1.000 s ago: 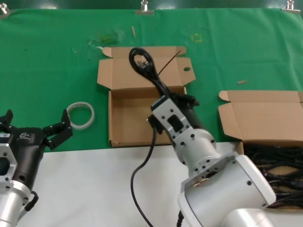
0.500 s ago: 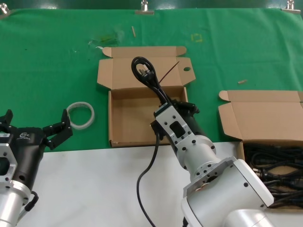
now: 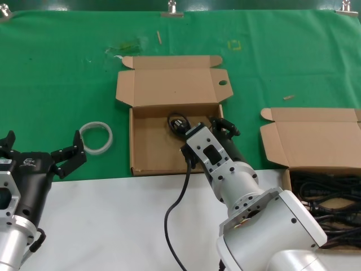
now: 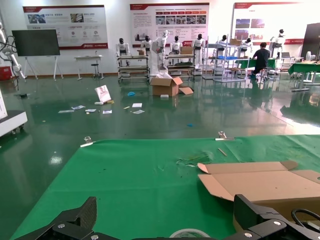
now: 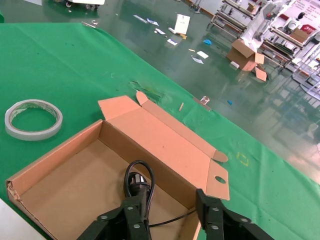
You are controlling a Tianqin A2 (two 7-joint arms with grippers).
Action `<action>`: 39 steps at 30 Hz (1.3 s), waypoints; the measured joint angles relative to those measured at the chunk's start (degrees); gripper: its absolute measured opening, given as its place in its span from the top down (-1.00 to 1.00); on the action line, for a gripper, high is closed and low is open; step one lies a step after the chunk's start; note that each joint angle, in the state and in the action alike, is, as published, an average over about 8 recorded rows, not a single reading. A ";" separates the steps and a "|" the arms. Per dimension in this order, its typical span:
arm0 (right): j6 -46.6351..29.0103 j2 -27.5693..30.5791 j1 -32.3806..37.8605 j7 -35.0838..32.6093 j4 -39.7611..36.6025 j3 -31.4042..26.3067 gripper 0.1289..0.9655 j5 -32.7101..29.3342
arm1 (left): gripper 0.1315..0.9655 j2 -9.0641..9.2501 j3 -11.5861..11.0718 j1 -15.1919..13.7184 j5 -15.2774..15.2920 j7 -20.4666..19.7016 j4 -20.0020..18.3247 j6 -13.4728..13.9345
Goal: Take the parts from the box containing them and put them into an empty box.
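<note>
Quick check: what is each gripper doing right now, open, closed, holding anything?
Left gripper: open, holding nothing, parked beside the tape roll.
Right gripper: open over the empty box; power cord lies inside.

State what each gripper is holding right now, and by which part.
Nothing is held. The right gripper is open above the power cord, whose plug end lies in the empty box. The left gripper is open, idle.

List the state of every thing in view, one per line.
Empty box: lid open, cord's plug end inside.
Power cord: plug in box, tail trailing over front edge.
Right hand: open, over the box.
Left hand: open, idle.
Box of cords: lid open.
Tape roll: lying flat.
</note>
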 joint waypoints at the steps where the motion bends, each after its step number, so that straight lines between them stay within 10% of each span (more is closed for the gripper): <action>1: 0.00 0.00 0.00 0.00 0.00 0.00 0.51 0.00 | -1.00 0.00 0.00 0.00 0.00 0.00 0.00 0.00; 16: -0.90 0.01 -0.44 2.03 0.07 0.63 -0.10 -1.25 | -1.00 0.00 0.00 0.00 0.00 0.00 0.00 0.00; 39: -12.05 0.02 -5.93 27.51 1.00 8.45 -0.88 -16.76 | -1.00 0.00 0.00 0.00 0.00 0.00 0.00 0.00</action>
